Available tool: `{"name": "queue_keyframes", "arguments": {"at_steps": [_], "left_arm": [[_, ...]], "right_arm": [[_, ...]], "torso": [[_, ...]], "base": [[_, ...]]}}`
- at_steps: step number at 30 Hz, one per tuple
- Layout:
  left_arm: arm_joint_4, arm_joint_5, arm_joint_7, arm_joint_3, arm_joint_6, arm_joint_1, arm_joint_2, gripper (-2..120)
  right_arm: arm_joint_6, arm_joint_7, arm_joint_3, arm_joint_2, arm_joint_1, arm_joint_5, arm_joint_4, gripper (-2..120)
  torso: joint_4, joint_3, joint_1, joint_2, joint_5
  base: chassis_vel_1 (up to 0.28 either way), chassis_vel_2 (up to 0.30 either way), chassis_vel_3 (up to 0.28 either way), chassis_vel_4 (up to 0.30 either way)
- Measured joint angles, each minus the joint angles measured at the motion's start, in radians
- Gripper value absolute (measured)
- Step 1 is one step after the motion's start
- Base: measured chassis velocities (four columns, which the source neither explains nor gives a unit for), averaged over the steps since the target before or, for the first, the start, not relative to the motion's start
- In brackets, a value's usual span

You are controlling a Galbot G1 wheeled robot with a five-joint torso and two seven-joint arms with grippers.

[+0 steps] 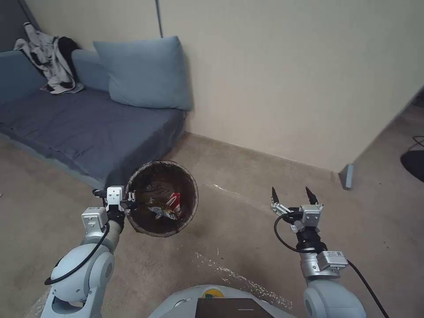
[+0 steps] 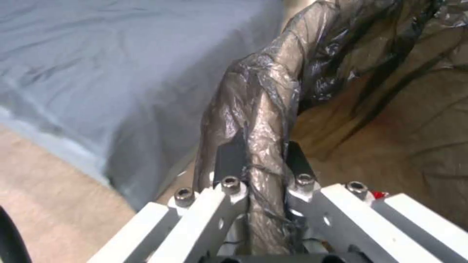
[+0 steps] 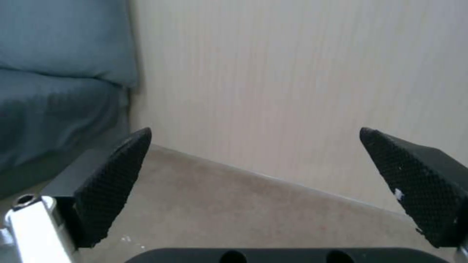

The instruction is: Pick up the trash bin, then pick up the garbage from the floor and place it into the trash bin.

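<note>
Trash bin (image 1: 162, 198), brown wall showing through its black bag, pinched at the rim by left gripper (image 1: 130, 197); right gripper (image 1: 294, 195) spread, empty.

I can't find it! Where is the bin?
In the head view the bin hangs on the left, held by its rim in the left claw, just in front of the sofa.

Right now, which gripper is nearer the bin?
Left. The left gripper is shut on the bin rim, holding it off the floor. The right gripper hangs open, empty, well off to the bin's right.
</note>
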Motion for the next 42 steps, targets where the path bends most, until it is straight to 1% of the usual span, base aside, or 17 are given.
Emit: {"name": "queue_keyframes", "arguments": {"at_steps": [10,15,20,26,42], "left_arm": [[-0.003,-0.002,0.0,0.0,-0.001,-0.002,-0.001,3],[-0.005,-0.003,0.0,0.001,-0.001,-0.001,-0.001,3],[-0.006,-0.003,0.0,0.002,-0.001,0.0,-0.001,3],[-0.007,-0.002,0.001,0.003,-0.002,0.002,-0.003,3],[-0.009,0.0,0.001,0.003,-0.004,0.006,-0.006,3]], "right_arm": [[-0.01,0.002,-0.001,0.0,0.009,-0.001,0.0,100],[-0.014,0.003,-0.002,0.0,0.011,-0.001,-0.001,100],[-0.015,0.003,-0.002,0.001,0.012,-0.001,-0.003,100],[-0.017,0.005,-0.002,0.0,0.012,-0.001,-0.006,100],[-0.031,0.008,-0.01,-0.006,0.026,-0.001,-0.009,100]], "torso": [[0.0003,0.0,0.0,0.0,0.0],[-0.0001,0.0,0.0,0.0,0.0],[0.0003,0.0,0.0,0.0,0.0],[0.0,0.0,0.0,0.0,0.0],[0.0002,0.0,0.0,0.0,0.0]], "base": [[0.079,0.086,0.083,0.078],[0.094,0.089,0.076,0.08],[0.088,0.093,0.091,0.096],[0.074,0.081,0.1,0.093],[0.103,0.095,0.097,0.1]]}}
